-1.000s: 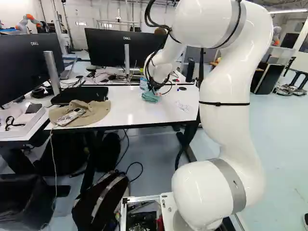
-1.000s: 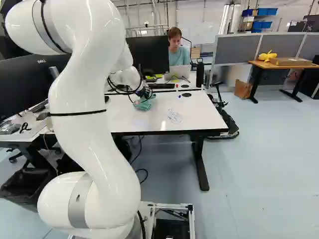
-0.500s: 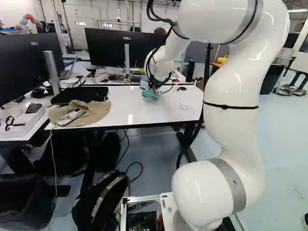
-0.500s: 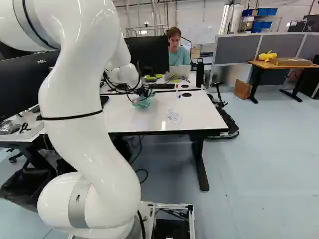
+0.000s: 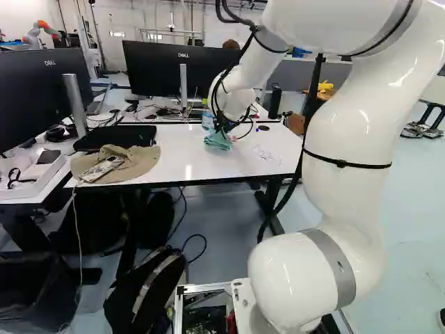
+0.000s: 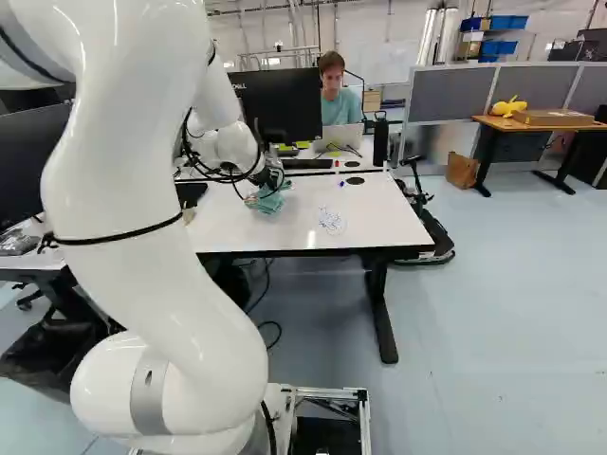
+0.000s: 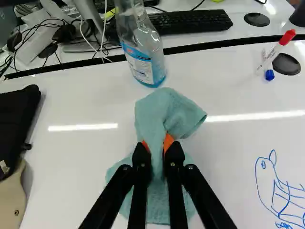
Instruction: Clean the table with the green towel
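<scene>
The gripper (image 5: 224,128), at the wrist end over the white table (image 6: 370,213), is low by the table's far side. In the wrist view the gripper (image 7: 157,149) is shut on the bunched green towel (image 7: 167,109), pinched between its orange pads. Part of the towel bulges ahead of the fingertips, and more spreads under the fingers, apparently against the tabletop. A blue doodle (image 7: 281,191) marks the table beside the gripper, well apart from the towel.
Just ahead of the towel stands a clear spray bottle (image 7: 143,55). Markers (image 7: 277,51) stand near a round black grommet (image 7: 286,64). A tan cap (image 5: 118,163) with a phone and a black case (image 5: 118,137) lie on the table. Monitors (image 5: 156,69) stand behind. Another robot (image 5: 40,31) is far off.
My upper arm has leaned back toward the base cameras. The gripper and the towel in it have shifted slightly, a little leftward in the right base view. The base has not moved.
</scene>
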You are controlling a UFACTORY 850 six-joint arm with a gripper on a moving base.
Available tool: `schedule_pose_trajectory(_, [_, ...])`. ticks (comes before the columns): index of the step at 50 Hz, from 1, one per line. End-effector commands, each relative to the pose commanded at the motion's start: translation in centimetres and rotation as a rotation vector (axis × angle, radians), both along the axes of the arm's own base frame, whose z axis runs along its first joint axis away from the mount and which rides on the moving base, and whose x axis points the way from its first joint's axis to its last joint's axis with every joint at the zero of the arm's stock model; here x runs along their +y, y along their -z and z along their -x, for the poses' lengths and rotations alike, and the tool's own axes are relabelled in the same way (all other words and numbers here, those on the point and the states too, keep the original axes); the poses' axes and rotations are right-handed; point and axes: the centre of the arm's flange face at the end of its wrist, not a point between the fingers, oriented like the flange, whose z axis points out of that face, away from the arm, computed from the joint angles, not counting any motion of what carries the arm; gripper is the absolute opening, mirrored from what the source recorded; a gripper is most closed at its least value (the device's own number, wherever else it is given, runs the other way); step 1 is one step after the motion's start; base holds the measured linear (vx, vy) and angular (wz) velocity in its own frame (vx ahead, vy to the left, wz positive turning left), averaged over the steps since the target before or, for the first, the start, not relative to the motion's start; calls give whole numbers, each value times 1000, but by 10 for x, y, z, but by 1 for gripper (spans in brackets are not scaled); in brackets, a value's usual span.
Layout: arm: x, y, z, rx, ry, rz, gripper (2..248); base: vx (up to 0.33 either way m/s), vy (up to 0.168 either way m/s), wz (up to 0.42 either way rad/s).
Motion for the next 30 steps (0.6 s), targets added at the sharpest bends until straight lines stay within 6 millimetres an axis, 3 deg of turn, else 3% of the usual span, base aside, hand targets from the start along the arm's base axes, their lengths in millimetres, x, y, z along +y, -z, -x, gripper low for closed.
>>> schedule_pose_trajectory(30, [6, -1, 57, 16, -26, 2, 46, 0, 0, 0])
